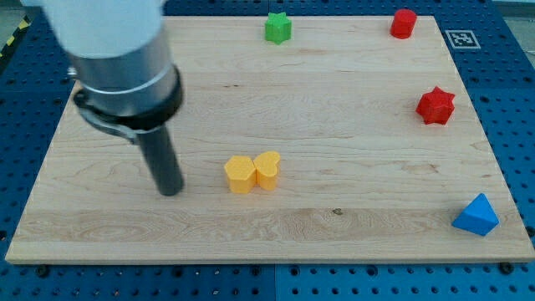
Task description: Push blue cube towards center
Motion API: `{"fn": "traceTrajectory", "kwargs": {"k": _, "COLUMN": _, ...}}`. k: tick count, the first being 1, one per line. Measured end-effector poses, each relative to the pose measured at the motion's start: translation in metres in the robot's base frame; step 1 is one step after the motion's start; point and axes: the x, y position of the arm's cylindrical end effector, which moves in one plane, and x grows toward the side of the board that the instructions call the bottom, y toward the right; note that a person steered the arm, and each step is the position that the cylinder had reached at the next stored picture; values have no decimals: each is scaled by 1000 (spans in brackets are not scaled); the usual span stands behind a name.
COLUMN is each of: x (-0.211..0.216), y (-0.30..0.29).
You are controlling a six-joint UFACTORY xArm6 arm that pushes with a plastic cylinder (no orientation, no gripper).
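A blue block (476, 215) with a pointed, wedge-like shape sits near the board's bottom right corner. It is the only blue block in view. My tip (171, 191) rests on the board at the view's left, far from the blue block. Two yellow blocks stand just right of my tip: a hexagon-like yellow block (240, 174) and a heart-like yellow block (267, 168), touching each other.
A green star-like block (278, 28) is at the view's top centre. A red cylinder-like block (404, 22) is at the top right. A red star-like block (435, 105) is at the right. The wooden board (351, 209) lies on a blue pegboard.
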Motion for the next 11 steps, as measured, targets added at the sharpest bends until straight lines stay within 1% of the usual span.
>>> {"fn": "traceTrajectory", "kwargs": {"k": 1, "x": -40, "y": -39}}
{"fn": "traceTrajectory", "kwargs": {"k": 2, "x": -95, "y": -78}}
{"fn": "traceTrajectory", "kwargs": {"k": 3, "x": -107, "y": -88}}
{"fn": "traceTrajectory", "kwargs": {"k": 4, "x": -128, "y": -91}}
{"fn": "traceTrajectory", "kwargs": {"k": 6, "x": -136, "y": -76}}
{"fn": "traceTrajectory", "kwargs": {"k": 8, "x": -136, "y": -36}}
{"fn": "traceTrajectory", "kwargs": {"k": 9, "x": -136, "y": -25}}
{"fn": "traceTrajectory", "kwargs": {"k": 10, "x": -125, "y": -24}}
{"fn": "traceTrajectory", "kwargs": {"k": 11, "x": -123, "y": -17}}
